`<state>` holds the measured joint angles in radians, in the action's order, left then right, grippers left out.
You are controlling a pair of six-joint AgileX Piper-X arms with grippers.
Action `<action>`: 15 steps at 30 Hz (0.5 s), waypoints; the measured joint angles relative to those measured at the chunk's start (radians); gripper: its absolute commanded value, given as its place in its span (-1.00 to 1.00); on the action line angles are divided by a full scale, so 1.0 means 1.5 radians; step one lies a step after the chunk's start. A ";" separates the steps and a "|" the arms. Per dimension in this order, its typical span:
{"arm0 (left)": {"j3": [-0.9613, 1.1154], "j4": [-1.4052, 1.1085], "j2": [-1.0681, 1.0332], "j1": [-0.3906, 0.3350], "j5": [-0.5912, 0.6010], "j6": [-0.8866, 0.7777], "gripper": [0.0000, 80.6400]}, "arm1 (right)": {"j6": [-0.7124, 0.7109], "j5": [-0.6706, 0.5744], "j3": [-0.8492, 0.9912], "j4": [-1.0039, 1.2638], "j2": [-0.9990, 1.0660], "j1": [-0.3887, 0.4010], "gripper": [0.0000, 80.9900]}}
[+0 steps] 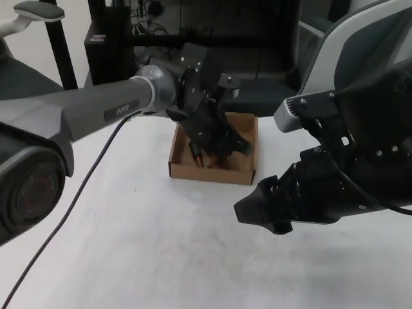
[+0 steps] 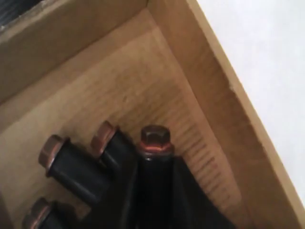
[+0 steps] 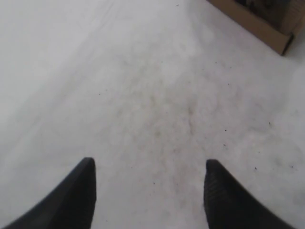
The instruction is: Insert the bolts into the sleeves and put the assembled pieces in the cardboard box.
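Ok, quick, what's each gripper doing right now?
Left gripper: shut on an assembled piece, down inside the cardboard box.
Right gripper: open, empty, above the bench.

The assembled piece [image 2: 155, 143] in the left tool [image 2: 155, 177] is cut off.

**Tan box, copper heads, black sleeves**

The cardboard box [image 2: 214, 95] is showing tan-brown, with fine ribbed lines running across its floor. The bolts [image 2: 155, 137] are glinting coppery red-brown at their heads, and each sleeve [image 2: 81, 171] is showing plain black. The right gripper [image 3: 150, 164] is showing black fingers over a bench [image 3: 152, 86] that is looking white with faint dark specks. The left arm [image 1: 96, 109] is showing grey with black joints.
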<state>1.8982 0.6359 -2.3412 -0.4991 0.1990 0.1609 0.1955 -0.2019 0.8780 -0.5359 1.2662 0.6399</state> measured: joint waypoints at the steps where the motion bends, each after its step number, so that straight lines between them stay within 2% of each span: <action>1: 0.000 0.001 0.000 0.000 -0.001 0.000 0.33 | 0.000 0.000 0.000 0.000 0.000 0.000 0.63; 2: 0.000 0.002 0.000 0.000 -0.002 -0.002 0.59 | 0.000 0.000 0.000 0.000 0.001 0.000 0.63; 3: 0.000 0.006 0.000 0.000 -0.002 -0.007 0.74 | 0.000 0.000 0.000 0.000 0.001 0.000 0.63; 15: 0.003 0.097 0.061 -0.002 -0.065 0.011 0.74 | 0.000 -0.001 0.000 0.002 0.002 0.000 0.63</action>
<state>1.9034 0.7810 -2.2493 -0.5017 0.1014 0.1776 0.1955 -0.2032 0.8780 -0.5335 1.2686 0.6399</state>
